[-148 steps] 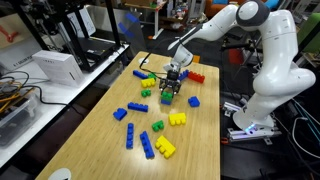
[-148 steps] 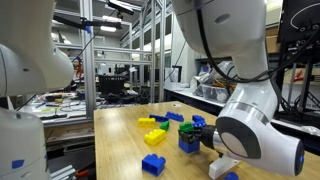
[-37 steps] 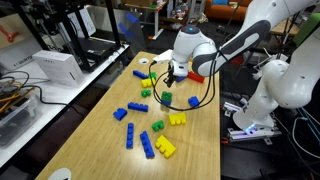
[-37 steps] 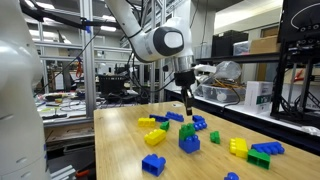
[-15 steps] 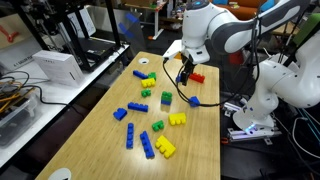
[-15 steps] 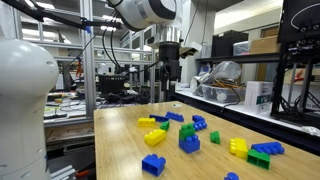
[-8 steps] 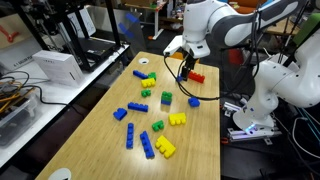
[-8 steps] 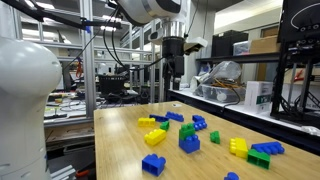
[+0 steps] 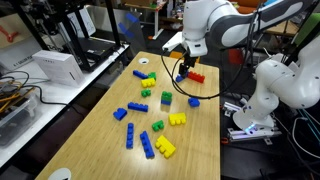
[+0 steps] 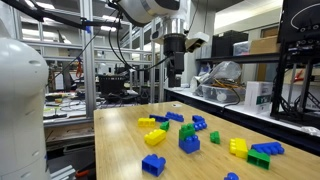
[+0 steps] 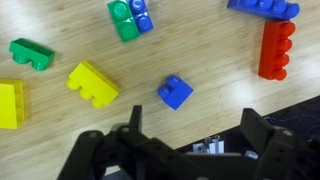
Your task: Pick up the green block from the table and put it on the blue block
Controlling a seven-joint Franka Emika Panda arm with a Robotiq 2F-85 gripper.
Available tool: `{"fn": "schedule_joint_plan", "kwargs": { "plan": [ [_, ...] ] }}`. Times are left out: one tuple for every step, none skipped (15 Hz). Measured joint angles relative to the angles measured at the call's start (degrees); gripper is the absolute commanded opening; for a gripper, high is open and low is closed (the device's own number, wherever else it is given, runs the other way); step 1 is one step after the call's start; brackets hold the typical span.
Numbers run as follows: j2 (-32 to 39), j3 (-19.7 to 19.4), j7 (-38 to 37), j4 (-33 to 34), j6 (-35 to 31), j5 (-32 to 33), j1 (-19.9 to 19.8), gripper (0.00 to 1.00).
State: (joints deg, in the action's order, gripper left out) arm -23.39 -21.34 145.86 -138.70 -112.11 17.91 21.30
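The green block [image 9: 166, 96] sits on top of the blue block [image 9: 166, 103] near the middle of the wooden table [image 9: 100, 120]. The two are pressed together as one short stack, and both exterior views show it, green [image 10: 188, 130] above blue [image 10: 189, 144]

The gripper [image 9: 185, 70] hangs in the air well clear of the stack, at about 1 o'clock from it in an exterior view. From the other side it [image 10: 176, 92] shows above the stack, between 11 and 12 o'clock, with its fingers pointing down

In the wrist view the gripper [image 11: 190, 112] is spread wide, its two dark fingers far apart along the lower edge, with only bare tabletop between them and nothing in its grasp. The stack lies at about 11 o'clock in that view, the green block [image 11: 124, 18] showing its studded top and the blue block [image 11: 144, 16] peeking out at its 3 o'clock side

A small blue brick [image 11: 175, 92] lies alone near the centre, apart from the stack. A yellow brick [image 11: 92, 84] is at its 9 o'clock, and a flat green brick [image 11: 31, 53] lies further out toward 10 o'clock. A red brick [image 11: 277, 48] stands at 2 o'clock, with a long blue brick [image 11: 263, 7] just above it at the top edge
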Motion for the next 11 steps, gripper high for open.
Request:
{"fn": "schedule_joint_plan", "kwargs": {
  "plan": [
    [0.69, 2.52, -1.22, 0.04, -0.13, -0.42, -2.47, 1.0],
    [1.26, 4.68, -2.57, 0.1, -0.14, -0.66, -4.48, 1.0],
    [1.74, 6.17, -3.48, 0.14, -0.14, -0.8, -5.87, 1.0],
    [2.04, 6.89, -3.87, 0.19, -0.14, -0.85, -6.57, 1.0],
    [2.23, 7.18, -4.03, 0.27, -0.14, -0.87, -6.88, 1.0],
    [2.34, 7.21, -4.09, 0.36, -0.14, -0.87, -7.0, 1.0],
    [2.42, 7.21, -4.09, 0.44, -0.14, -0.87, -7.08, 1.0],
    [2.47, 7.21, -4.1, 0.48, -0.14, -0.87, -7.12, 1.0],
    [2.51, 7.21, -4.1, 0.52, -0.14, -0.87, -7.13, 1.0],
    [2.53, 7.22, -4.1, 0.54, -0.14, -0.87, -7.16, 1.0],
    [2.54, 7.22, -4.1, 0.57, -0.14, -0.87, -7.18, 1.0]
  ]
}}
